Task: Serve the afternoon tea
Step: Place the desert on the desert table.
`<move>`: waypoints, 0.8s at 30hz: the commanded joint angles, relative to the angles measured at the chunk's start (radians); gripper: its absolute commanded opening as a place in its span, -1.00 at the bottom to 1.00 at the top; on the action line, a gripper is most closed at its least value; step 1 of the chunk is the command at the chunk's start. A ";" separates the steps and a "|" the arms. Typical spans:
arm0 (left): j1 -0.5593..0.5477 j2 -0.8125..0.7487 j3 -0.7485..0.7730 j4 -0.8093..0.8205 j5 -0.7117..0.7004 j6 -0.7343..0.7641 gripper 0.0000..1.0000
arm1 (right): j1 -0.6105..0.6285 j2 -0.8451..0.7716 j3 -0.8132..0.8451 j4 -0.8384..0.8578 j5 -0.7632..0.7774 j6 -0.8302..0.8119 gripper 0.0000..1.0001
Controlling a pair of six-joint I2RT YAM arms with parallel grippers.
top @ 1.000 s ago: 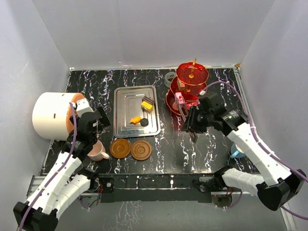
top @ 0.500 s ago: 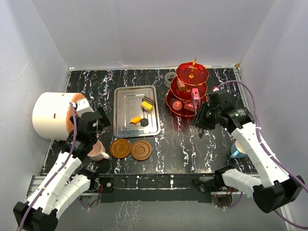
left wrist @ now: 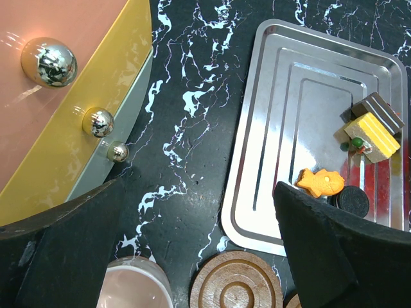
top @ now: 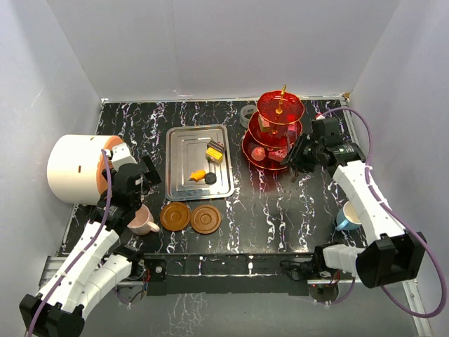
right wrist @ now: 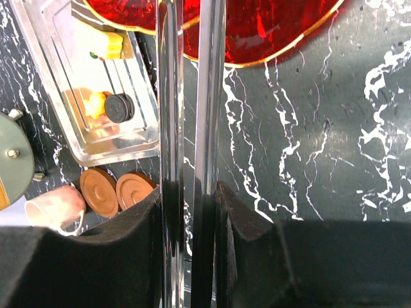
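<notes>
Right wrist view is showing the right gripper (right wrist: 189,212) clamping tongs (right wrist: 209,96) at the red stand (right wrist: 276,25), likely needing steady lowering; left gripper (left wrist: 196,237) gaping open.

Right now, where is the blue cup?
In the top view, the blue cup sits by the table's right edge, partly hidden by the right arm, well right of the brown saucers.

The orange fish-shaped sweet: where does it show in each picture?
Top view: the fish sweet lies left of centre, at the steel tray's near end.
Left wrist: the fish sweet at right, just below the middle.
Right wrist: the fish sweet at upper left, blurred.
Shared landmark: the black round biscuit right beside it.
</notes>
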State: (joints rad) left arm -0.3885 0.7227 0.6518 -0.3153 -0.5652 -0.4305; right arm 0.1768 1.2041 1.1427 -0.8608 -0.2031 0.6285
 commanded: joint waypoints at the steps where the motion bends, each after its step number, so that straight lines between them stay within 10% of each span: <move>1: -0.003 -0.004 0.012 0.010 -0.009 0.006 0.97 | -0.025 0.050 0.048 0.152 -0.072 -0.073 -0.52; 24: -0.003 0.002 0.014 0.002 -0.015 0.007 0.97 | -0.066 0.186 0.091 0.186 -0.130 -0.236 -0.23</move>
State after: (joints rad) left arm -0.3885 0.7258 0.6518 -0.3153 -0.5655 -0.4305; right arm 0.1135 1.4220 1.1801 -0.7227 -0.3248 0.4225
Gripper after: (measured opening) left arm 0.986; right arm 0.362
